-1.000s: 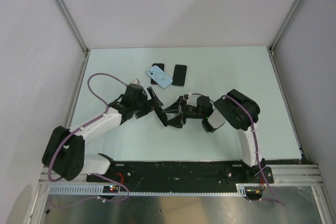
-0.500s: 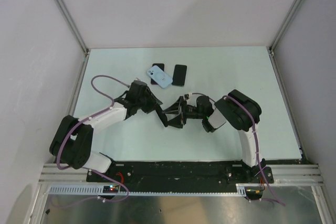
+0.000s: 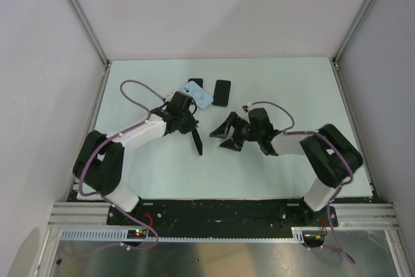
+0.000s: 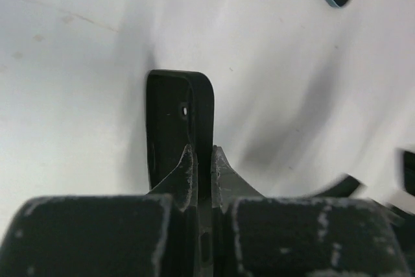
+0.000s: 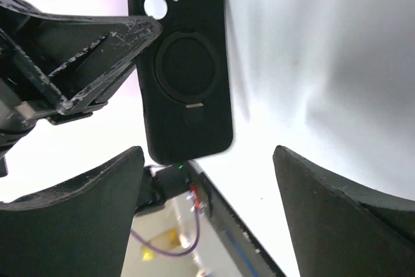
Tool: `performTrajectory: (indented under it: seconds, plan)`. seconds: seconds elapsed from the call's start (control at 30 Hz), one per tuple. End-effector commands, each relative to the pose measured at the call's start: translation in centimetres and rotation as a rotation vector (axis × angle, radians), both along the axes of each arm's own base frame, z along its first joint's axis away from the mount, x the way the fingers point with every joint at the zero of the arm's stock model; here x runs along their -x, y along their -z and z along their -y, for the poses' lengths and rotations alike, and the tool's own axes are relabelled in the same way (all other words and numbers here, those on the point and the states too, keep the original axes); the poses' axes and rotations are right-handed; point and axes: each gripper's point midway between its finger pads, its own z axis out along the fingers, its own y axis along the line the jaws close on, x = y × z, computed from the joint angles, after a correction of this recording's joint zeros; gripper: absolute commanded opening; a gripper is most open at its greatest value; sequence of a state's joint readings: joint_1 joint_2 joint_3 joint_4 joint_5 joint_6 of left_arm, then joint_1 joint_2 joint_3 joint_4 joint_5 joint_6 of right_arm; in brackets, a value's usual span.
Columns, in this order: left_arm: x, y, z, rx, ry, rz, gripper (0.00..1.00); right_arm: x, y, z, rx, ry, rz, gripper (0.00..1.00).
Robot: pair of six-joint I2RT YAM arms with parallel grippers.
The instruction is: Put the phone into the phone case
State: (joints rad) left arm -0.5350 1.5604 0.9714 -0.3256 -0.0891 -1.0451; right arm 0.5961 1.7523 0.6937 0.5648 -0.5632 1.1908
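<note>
The black case point(image 5: 188, 63) is pinched by one long edge in the closed left claw point(image 4: 202, 160) and seems to be held clear of the surface point(image 3: 292, 95), its long axis running out past the fingertips toward the near edge. The right claw point(image 3: 222, 135) is spread wide and empty just to its right, facing the case's ringed back. The light blue phone point(image 3: 200, 96) lies flat just beyond the left wrist, away and to the left of the free right claw, which looks better placed to fetch it.
</note>
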Motion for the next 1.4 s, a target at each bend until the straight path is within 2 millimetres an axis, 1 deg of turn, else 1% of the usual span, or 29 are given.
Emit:
performTrajectory:
  seconds: [0.0,0.1,0.17,0.27,0.3,0.37,0.43,0.47,0.53,0.57,0.6,0.67,0.7,0.77,0.8,0.83,0.87,0.9,0.93,0.97,1.0,1.03,1.07,1.1,1.13,1.17,1.2,1.27,1.37]
  plan:
    - [-1.1,-0.1,-1.8,-0.202,0.015,0.014,0.0,-1.2,2.1,5.5,0.317,0.09,0.139,0.87]
    - [-1.9,-0.1,-0.8,-0.245,0.047,0.008,0.0,-1.8,1.5,7.4,0.415,0.115,0.22,0.89]
    - [-2.3,0.2,-0.1,-0.265,0.07,0.0,0.01,-2.1,0.9,8.1,0.456,0.119,0.27,0.89]
    - [-2.7,0.8,1.1,-0.292,0.105,-0.009,0.09,-2.9,0.0,8.9,0.525,0.121,0.334,0.89]
    - [-2.7,1.0,1.5,-0.296,0.116,-0.013,0.14,-3.4,-0.3,9.2,0.55,0.126,0.354,0.89]
    - [-2.8,1.4,2.2,-0.294,0.135,-0.023,0.23,-4.1,-0.6,9.8,0.611,0.134,0.369,0.89]
    - [-2.8,1.5,2.6,-0.287,0.152,-0.027,0.39,-5.2,-1.2,10.2,0.657,0.149,0.39,0.9]
    - [-2.9,1.3,2.8,-0.285,0.161,-0.023,0.52,-6.0,-1.5,10.7,0.691,0.174,0.402,0.9]
    - [-3.1,0.3,2.9,-0.28,0.173,0.001,0.71,-7.4,-2.1,11.1,0.73,0.205,0.42,0.91]
    - [-3.3,-0.4,3.0,-0.276,0.178,0.019,0.78,-8.2,-2.4,11.2,0.74,0.218,0.424,0.91]
    - [-3.4,-1.4,2.8,-0.273,0.181,0.042,0.85,-8.9,-2.7,11.2,0.747,0.229,0.431,0.91]
    - [-3.5,-3.2,2.3,-0.263,0.174,0.083,0.92,-10.7,-3.0,11.0,0.765,0.249,0.44,0.92]
    - [-3.6,-3.9,1.7,-0.258,0.163,0.096,0.94,-11.8,-3.1,10.7,0.776,0.254,0.442,0.92]
    - [-3.5,-5.3,-0.1,-0.241,0.131,0.118,0.96,-13.9,-3.2,10.2,0.8,0.261,0.443,0.92]
    - [-3.3,-6.0,-1.1,-0.232,0.113,0.128,0.96,-14.8,-2.5,9.9,0.819,0.256,0.434,0.92]
    - [-3.1,-6.6,-2.0,-0.224,0.099,0.139,0.96,-16.1,-2.9,9.5,0.826,0.264,0.442,0.92]
    - [-2.8,-7.1,-2.9,-0.217,0.086,0.149,0.96,-17.2,-2.5,9.3,0.847,0.266,0.439,0.92]
    - [-2.5,-7.4,-3.7,-0.211,0.076,0.154,0.96,-18.5,-2.7,8.9,0.861,0.271,0.441,0.92]
    - [-2.0,-7.9,-4.6,-0.203,0.066,0.164,0.96,-19.6,-2.1,8.8,0.89,0.27,0.434,0.92]
    - [-1.6,-8.2,-5.2,-0.197,0.061,0.171,0.96,-20.9,-2.4,8.4,0.909,0.274,0.438,0.92]
    - [-1.1,-8.6,-5.9,-0.19,0.057,0.182,0.96,-21.8,-1.4,8.3,0.94,0.266,0.422,0.92]
    - [-0.7,-8.9,-6.4,-0.184,0.055,0.194,0.96,-22.9,-1.6,7.9,0.954,0.27,0.421,0.93]
    - [-0.2,-9.3,-6.9,-0.176,0.052,0.205,0.96,-23.7,-0.8,7.8,0.975,0.266,0.409,0.93]
    - [0.2,-9.6,-7.3,-0.169,0.051,0.216,0.96,-24.7,-1.1,7.4,0.979,0.272,0.414,0.93]
    - [0.6,-10.0,-7.7,-0.161,0.049,0.23,0.96,-25.3,-0.4,7.1,0.993,0.268,0.409,0.94]
    - [0.9,-10.3,-8.0,-0.155,0.05,0.24,0.96,-26.0,-0.7,6.9,1.0,0.275,0.414,0.94]
    - [1.3,-10.5,-8.3,-0.151,0.051,0.251,0.96,-26.5,-0.1,6.6,1.015,0.272,0.407,0.95]
    - [1.9,-10.9,-8.6,-0.139,0.057,0.264,0.96,-27.7,-0.1,6.1,1.031,0.267,0.411,0.95]
    - [2.5,-11.4,-8.8,-0.117,0.064,0.282,0.96,-28.3,0.6,5.7,1.064,0.24,0.409,0.96]
